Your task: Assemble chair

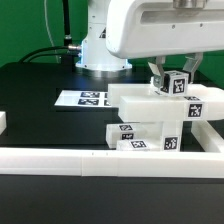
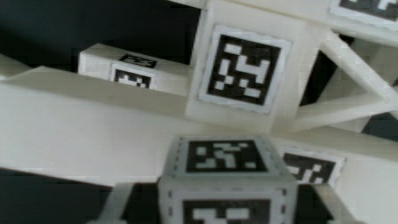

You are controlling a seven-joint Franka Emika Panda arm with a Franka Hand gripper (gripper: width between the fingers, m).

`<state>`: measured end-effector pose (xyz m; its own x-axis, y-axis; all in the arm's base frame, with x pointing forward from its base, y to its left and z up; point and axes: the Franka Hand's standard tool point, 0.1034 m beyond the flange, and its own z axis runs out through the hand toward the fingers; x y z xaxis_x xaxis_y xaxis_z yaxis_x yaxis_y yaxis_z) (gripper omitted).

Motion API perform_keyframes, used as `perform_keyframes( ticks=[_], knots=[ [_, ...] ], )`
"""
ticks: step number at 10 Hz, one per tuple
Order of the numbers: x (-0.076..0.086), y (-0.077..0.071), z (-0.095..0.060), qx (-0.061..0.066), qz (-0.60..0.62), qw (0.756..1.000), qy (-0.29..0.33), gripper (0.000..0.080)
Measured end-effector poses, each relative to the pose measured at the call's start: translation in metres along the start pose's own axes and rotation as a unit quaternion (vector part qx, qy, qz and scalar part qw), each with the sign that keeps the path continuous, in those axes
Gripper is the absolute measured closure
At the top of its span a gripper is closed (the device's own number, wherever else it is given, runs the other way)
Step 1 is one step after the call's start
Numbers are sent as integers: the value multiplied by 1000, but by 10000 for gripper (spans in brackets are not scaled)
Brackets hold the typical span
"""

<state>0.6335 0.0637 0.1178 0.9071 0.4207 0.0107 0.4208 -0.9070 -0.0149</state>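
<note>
arm (image 1: 150, 25) cut off at top edge, marker board (image 1: 80, 98) partly hidden behind chair (image 1: 150, 103)

exterior view: set low, just off the near edge of the table (image 1: 40, 85), facing across it toward the arm's base (image 1: 100, 50) at the far side; the border rail (image 1: 60, 157) runs across its foreground.
exterior range: middling; most of the chair (image 1: 160, 118) stack fits, on the exterior view's right.
wrist view: on the arm's wrist, looking down past the tagged post (image 2: 222, 175) onto white chair parts.
wrist range: very close; single tags loom large and soft-edged.
shared: the tagged post (image 1: 177, 83) and the chair parts just under it.
</note>
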Motion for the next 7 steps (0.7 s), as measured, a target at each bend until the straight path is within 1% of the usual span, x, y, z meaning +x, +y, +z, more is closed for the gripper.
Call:
perform_keyframes(
  ticks=[2, 7],
  knots=[
    [1, 2, 0, -2, 0, 1000, 3, 515],
    [1, 2, 0, -2, 0, 1000, 3, 515]
  ],
)
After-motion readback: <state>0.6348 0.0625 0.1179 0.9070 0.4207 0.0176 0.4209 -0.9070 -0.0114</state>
